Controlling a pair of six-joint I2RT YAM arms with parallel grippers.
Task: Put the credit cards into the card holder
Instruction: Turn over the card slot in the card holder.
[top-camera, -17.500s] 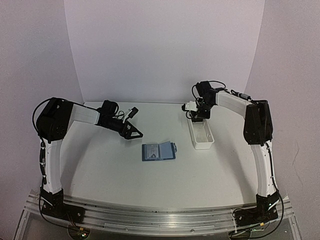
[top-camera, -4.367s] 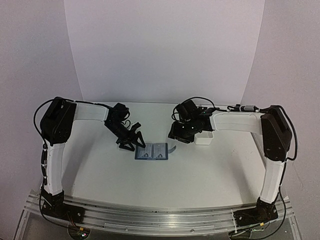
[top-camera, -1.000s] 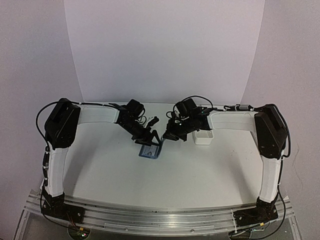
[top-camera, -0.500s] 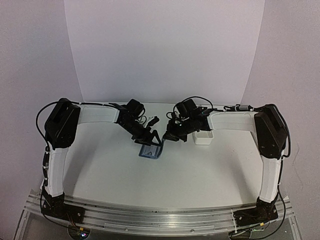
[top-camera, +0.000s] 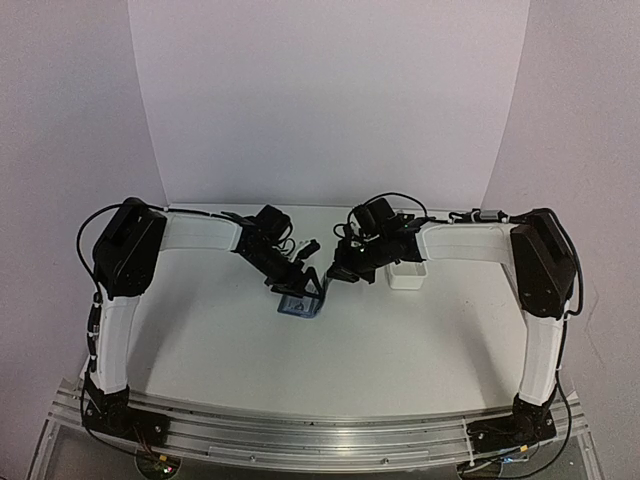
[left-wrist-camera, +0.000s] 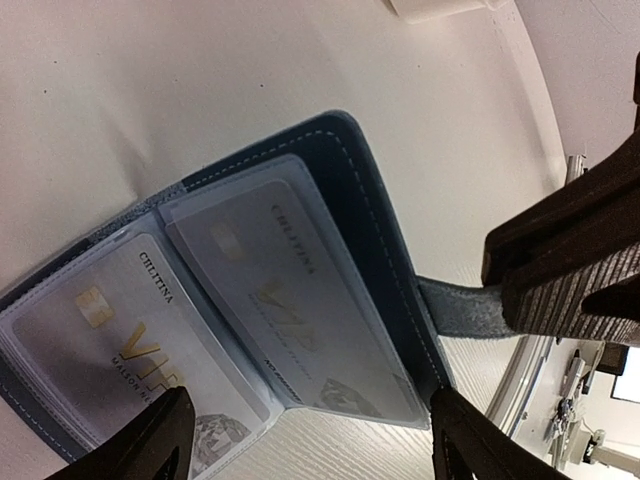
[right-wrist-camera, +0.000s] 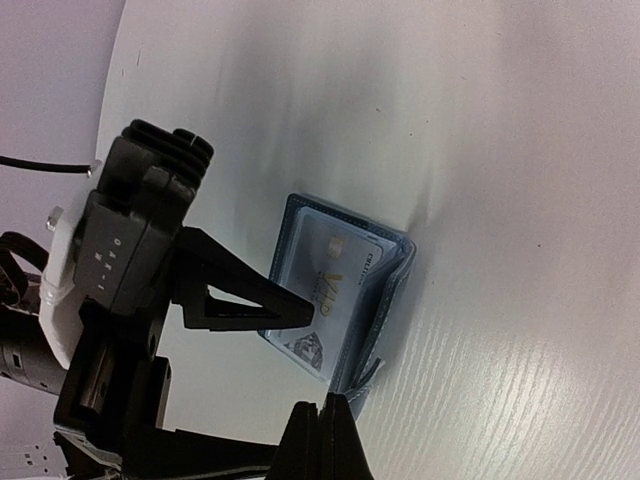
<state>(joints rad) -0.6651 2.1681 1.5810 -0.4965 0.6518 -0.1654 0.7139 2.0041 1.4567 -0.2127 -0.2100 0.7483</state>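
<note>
Blue, flat and stitched along its edge, the card holder (left-wrist-camera: 382, 250) lies partly open on the white wood-grain tabletop (top-camera: 400, 340), near the middle and between the two arms. One leaf rests flat. The other leaf, on the side of the right arm, is tilted up off the surface.

I read two pale credit cards with gold "VIP" lettering, each under a clear sleeve:
- one card (left-wrist-camera: 110, 345) in the flat leaf;
- one card (left-wrist-camera: 285, 310) in the raised leaf.

A narrow grey-blue clasp strap (left-wrist-camera: 455, 305) runs out from the edge of the raised leaf. The right hand (right-wrist-camera: 325, 415) is clenched on this strap, its two dark fingers pressed together with no gap showing in the right wrist view. I cannot tell how much of the strap lies between them.

The left hand (left-wrist-camera: 312, 410) is released. Its two black fingers stand wide apart above the open leaves, one to each side of the holder's near edge. In the right wrist view one pointed finger (right-wrist-camera: 250, 300) reaches over the flat leaf; I cannot tell whether it touches the sleeve.

In the top view, a long white rectangular tray (top-camera: 405, 277) sits just beyond the right hand, apart from the holder. Both arms reach inward from their bases, and the two hands are close to each other over the holder.
</note>
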